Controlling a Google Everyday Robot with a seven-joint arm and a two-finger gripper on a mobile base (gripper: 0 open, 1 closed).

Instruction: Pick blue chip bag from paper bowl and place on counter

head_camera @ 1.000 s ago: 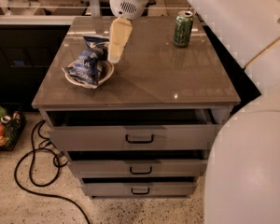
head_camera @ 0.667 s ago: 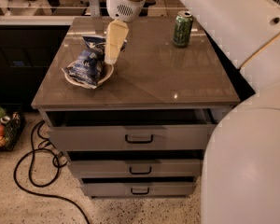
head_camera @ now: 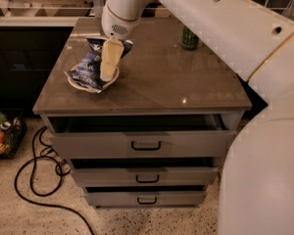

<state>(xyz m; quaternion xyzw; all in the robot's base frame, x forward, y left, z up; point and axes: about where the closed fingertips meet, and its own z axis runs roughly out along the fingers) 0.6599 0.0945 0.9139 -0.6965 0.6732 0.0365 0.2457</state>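
The blue chip bag (head_camera: pixel 87 70) lies crumpled in the paper bowl (head_camera: pixel 79 85) at the left of the counter (head_camera: pixel 161 80). One end of the bag sticks up behind the bowl. My gripper (head_camera: pixel 106 75) is cream-coloured and hangs from a round white wrist (head_camera: pixel 118 21). It points down into the bowl, over the right part of the bag, and hides that part. I cannot tell whether it touches the bag.
A green can (head_camera: pixel 189 38) stands at the back right of the counter, partly behind my white arm (head_camera: pixel 220 28). The top drawer (head_camera: pixel 146 142) is slightly open. A black cable (head_camera: pixel 36 182) and a basket (head_camera: pixel 1 137) lie on the floor at the left.
My gripper has moved left and down, from beside the bowl's right edge to over the bag in the bowl. The bag and the bowl lie as before.
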